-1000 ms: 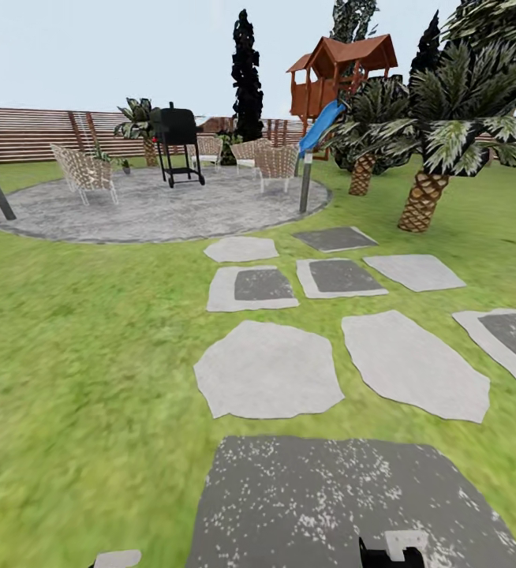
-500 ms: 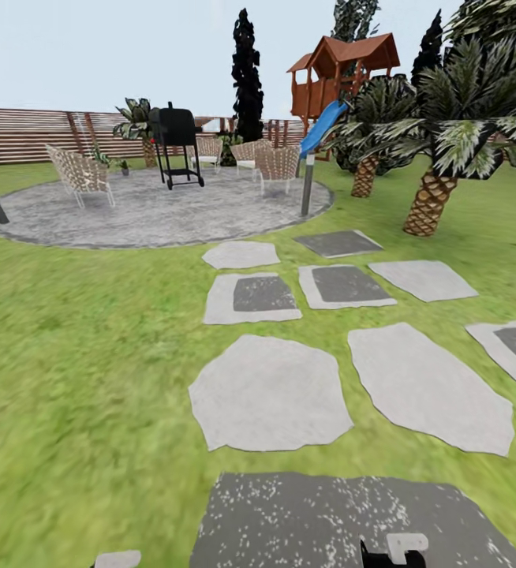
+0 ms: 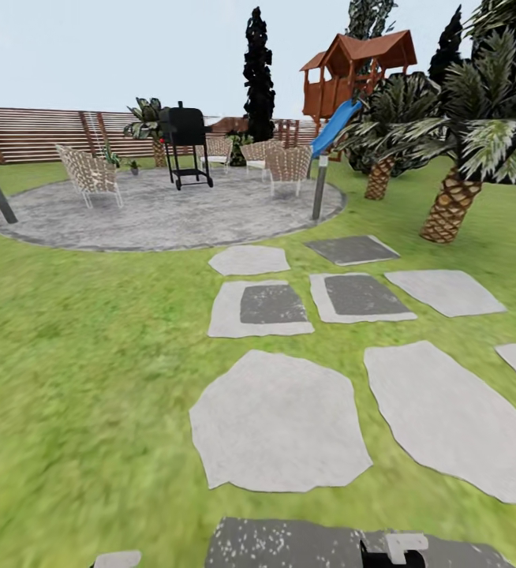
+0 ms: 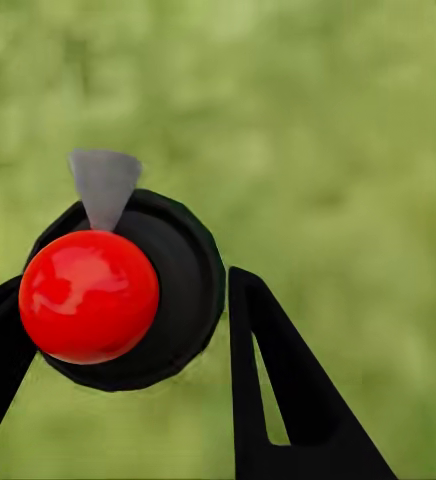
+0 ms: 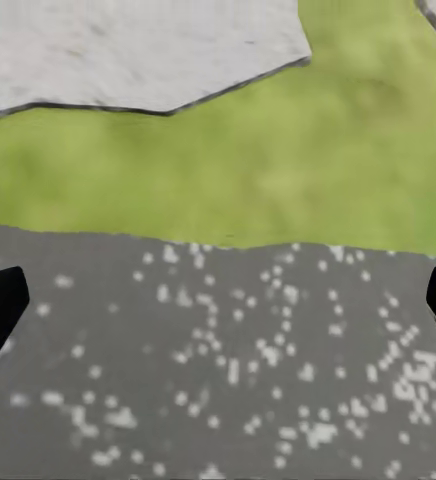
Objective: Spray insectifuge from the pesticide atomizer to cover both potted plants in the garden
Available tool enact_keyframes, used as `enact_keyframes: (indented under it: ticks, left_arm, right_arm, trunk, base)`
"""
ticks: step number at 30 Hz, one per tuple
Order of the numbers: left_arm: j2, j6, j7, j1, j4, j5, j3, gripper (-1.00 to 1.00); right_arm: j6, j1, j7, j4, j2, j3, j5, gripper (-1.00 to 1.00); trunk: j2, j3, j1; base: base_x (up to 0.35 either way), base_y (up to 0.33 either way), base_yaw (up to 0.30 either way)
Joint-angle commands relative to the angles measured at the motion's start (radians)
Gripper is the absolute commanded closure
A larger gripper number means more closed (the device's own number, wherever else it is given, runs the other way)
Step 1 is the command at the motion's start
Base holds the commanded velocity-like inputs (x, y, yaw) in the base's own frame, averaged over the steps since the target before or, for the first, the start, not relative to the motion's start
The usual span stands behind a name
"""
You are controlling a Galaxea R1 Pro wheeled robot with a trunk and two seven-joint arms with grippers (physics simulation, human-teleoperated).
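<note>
The camera has rolled forward: the speckled slab [image 3: 305, 544] now sits lower at six o'clock and the paved circle [image 3: 163, 209] looks nearer. In the left wrist view, the left gripper [image 4: 128, 330] is closed around the atomizer [image 4: 128, 290], a black body with a red knob and grey nozzle, over lawn. The right gripper [image 5: 218, 300] hangs spread wide and empty above the speckled slab. Stepping stones [image 3: 278, 418] lead toward twelve o'clock. At eleven o'clock, beside the wicker chair [image 3: 91, 173], a small potted plant [image 3: 133, 166] stands before the fence [image 3: 37, 134]. Pickup looks done; the drive across and all spraying seem left.
</note>
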Motion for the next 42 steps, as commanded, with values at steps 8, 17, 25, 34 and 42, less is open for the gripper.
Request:
enact_keyframes:
  ticks: [8, 17, 25, 34, 42]
  left_arm:
    - [0.000, -0.004, 0.001, -0.001, 0.002, 0.000, 0.005, 1.00]
    - [0.000, -0.004, 0.001, -0.001, 0.001, 0.000, 0.007, 1.00]
    - [0.000, -0.004, 0.001, -0.001, 0.001, 0.000, 0.007, 1.00]
    - [0.000, -0.004, 0.001, -0.001, 0.001, 0.000, 0.007, 1.00]
    - [0.000, -0.004, 0.001, 0.000, 0.001, 0.000, 0.006, 1.00]
  right_arm:
    - [-0.002, 0.000, -0.002, 0.000, 0.000, 0.009, -0.008, -1.00]
    - [-0.002, 0.000, -0.003, 0.000, -0.001, 0.008, -0.008, -1.00]
    - [-0.002, 0.000, -0.002, 0.000, 0.000, 0.009, -0.008, -1.00]
    - [-0.004, 0.000, -0.005, 0.000, 0.000, 0.009, -0.008, -1.00]
    - [-0.004, 0.000, -0.004, 0.000, 0.000, 0.009, -0.008, -1.00]
  trunk:
    - [0.000, -0.001, 0.000]
    - [0.000, -0.001, 0.000]
    - [0.000, -0.001, 0.000]
    - [0.000, -0.001, 0.000]
    - [0.000, -0.001, 0.000]
  base:
    - [0.343, 0.000, 0.276]
    - [0.343, 0.000, 0.083]
    - [0.343, 0.000, 0.001]
    - [0.343, 0.000, 0.110]
    - [0.343, 0.000, 0.276]
